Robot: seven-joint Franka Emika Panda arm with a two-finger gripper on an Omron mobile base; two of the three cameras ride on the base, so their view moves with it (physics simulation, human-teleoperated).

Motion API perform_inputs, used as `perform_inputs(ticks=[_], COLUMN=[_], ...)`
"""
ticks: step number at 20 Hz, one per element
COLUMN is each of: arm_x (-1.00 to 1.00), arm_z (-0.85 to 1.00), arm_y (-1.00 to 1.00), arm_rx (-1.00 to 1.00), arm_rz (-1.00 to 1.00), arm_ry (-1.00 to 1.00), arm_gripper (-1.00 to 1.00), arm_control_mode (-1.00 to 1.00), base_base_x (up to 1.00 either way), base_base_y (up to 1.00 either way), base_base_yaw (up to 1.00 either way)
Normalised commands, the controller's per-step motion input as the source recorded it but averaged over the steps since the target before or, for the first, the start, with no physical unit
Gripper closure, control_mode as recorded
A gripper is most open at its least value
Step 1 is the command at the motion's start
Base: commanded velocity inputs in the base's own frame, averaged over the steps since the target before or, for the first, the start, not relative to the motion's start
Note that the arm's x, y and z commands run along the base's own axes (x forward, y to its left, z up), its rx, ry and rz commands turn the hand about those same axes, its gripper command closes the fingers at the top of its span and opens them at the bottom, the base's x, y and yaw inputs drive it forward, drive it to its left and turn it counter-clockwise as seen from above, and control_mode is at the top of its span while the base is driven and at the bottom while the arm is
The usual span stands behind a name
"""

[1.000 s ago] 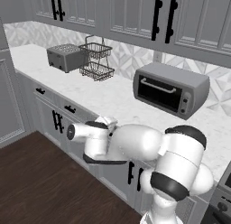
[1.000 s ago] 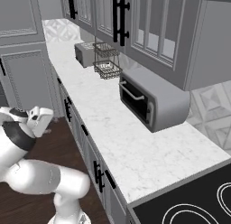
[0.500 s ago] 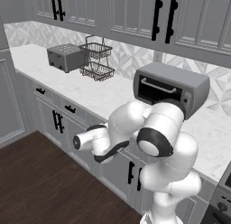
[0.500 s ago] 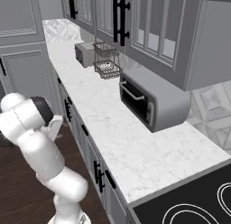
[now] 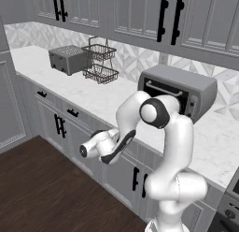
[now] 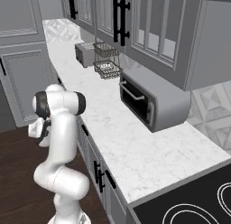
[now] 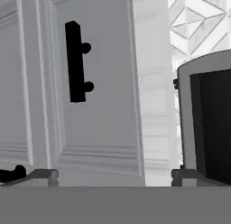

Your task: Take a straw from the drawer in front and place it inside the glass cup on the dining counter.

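The drawer (image 7: 97, 83), a grey panelled front with a black bar handle, sits closed just below the marble worktop (image 5: 107, 97); the gripper (image 7: 115, 175) faces it, fingers spread wide, holding nothing.

The toaster oven (image 5: 179, 92) on the worktop (image 6: 122, 142) is overlooked from both rear sides; a drawer front below it is faced closely.

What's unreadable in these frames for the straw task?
- Drawer contents: in the hand view the panelled front with its black bar handle is shut, so any straw inside is hidden.
- Gripper: left base view shows it from the side, low before the cabinets; fingertips too small to read there.
- Toaster oven: cut off by the hand view's right edge.
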Motion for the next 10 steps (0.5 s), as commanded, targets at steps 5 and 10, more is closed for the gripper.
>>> perform_inputs(ticks=[5,10], arm_x=[0.42,0.50], arm_z=[-0.25,-0.11], arm_y=[0.00,-0.01], arm_rx=[-0.05,-0.02], arm_rz=[-0.01,-0.01], arm_ry=[0.03,0.00], arm_gripper=[-1.00,-1.00], arm_control_mode=[-1.00,-1.00], base_base_x=[0.00,0.00], base_base_y=[0.00,0.00], base_base_yaw=[0.00,0.00])
